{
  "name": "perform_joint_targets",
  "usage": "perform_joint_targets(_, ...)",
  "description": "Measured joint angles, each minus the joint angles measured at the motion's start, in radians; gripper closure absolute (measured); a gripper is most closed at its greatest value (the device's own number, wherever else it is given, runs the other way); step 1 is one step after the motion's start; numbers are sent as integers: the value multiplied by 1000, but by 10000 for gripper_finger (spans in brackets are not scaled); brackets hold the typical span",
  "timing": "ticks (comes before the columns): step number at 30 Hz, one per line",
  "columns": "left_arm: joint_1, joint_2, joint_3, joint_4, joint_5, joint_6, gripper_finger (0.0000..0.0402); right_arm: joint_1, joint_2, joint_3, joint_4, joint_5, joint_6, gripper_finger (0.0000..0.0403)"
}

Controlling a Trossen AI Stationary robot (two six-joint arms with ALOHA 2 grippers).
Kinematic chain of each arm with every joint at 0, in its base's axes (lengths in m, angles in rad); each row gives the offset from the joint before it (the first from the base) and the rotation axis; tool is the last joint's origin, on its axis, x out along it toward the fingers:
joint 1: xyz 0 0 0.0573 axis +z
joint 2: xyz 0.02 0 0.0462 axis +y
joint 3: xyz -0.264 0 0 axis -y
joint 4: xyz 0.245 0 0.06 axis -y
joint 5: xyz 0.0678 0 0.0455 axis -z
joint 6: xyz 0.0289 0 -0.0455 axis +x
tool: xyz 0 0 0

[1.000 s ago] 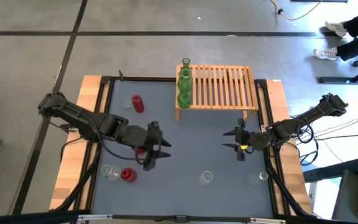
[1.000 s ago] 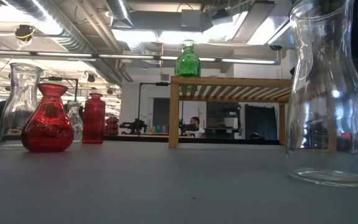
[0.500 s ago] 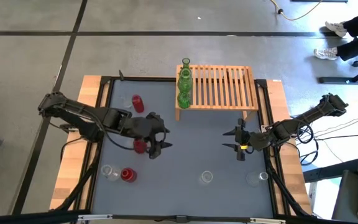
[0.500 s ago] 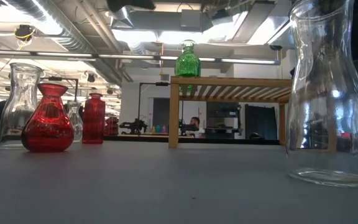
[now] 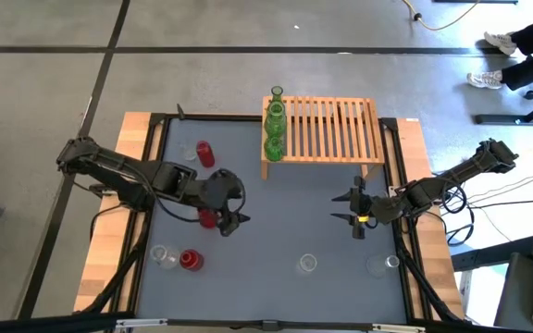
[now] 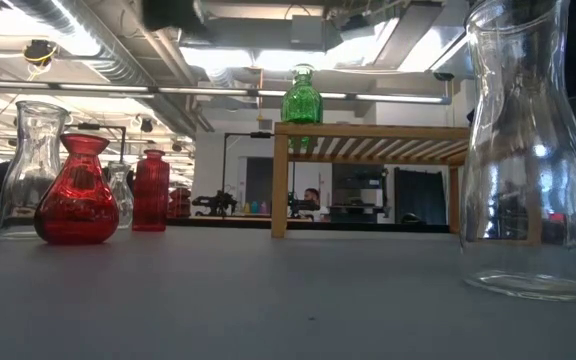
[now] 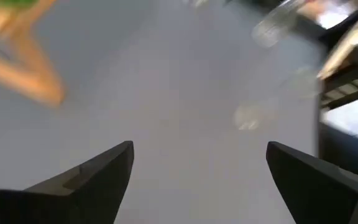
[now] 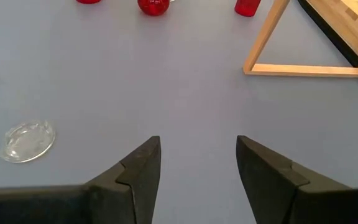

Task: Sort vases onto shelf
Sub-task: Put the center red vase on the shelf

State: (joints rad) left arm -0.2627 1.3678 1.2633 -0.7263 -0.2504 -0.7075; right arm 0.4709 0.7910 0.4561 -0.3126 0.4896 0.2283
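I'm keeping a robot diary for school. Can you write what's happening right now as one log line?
left gripper: open, over red vase | right gripper: open, empty, waiting | shelf: green vases on left end

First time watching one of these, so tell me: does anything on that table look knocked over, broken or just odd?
Nothing stands out. The green vases stand in a row on one end of the shelf; the red vases and clear vases on the table look upright and whole.
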Motion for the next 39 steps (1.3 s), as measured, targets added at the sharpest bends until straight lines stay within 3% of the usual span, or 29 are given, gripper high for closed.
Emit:
perform_joint_targets(6,-12,0,0,-313,-9,-229,40,0,0,0,0,0,1,207)
perform_joint_targets(10,-23,0,0,-420,-11,-330,40,0,0,0,1,0,2,207)
perform_joint_targets(39,16,200,0,-571,90,-381,40,0,0,0,3,0,3,207)
